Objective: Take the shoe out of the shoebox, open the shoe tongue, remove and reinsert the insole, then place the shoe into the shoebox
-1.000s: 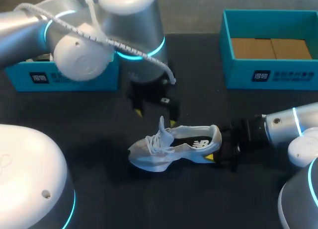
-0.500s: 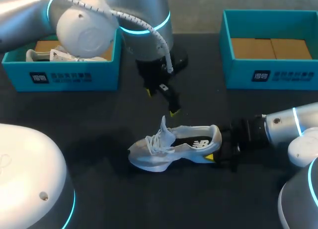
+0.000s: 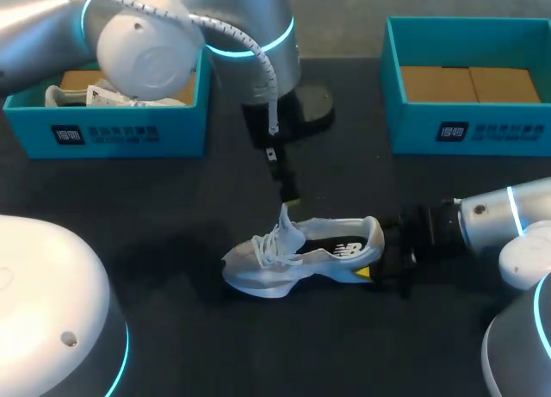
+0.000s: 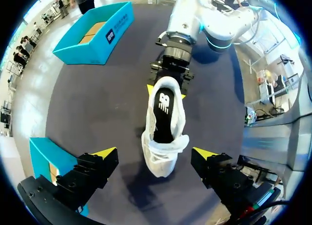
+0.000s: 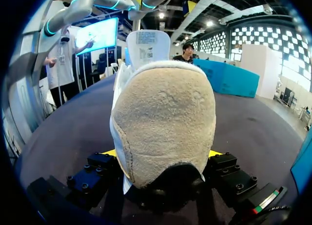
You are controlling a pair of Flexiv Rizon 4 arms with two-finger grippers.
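A white sneaker (image 3: pixel 297 252) lies on the dark table, toe to the left, its tongue (image 3: pixel 281 216) standing up. My right gripper (image 3: pixel 376 263) is shut on the heel; in the right wrist view the suede heel (image 5: pixel 163 122) fills the space between its fingers (image 5: pixel 163 154). My left gripper (image 3: pixel 288 190) hangs just above the tongue and laces. In the left wrist view it (image 4: pixel 155 153) is open, its yellow tips wide on either side of the shoe's tongue and laces below. The black insole (image 4: pixel 162 115) shows inside the shoe.
A teal shoebox (image 3: pixel 469 78) with a bare cardboard floor stands at the back right. Another teal box (image 3: pixel 112 126) at the back left holds a white shoe and paper. My left arm's large joints hang over the back left of the table.
My left gripper has turned and risen a little; it now hangs over the shoe's tongue. The right gripper and the shoe have stayed put.
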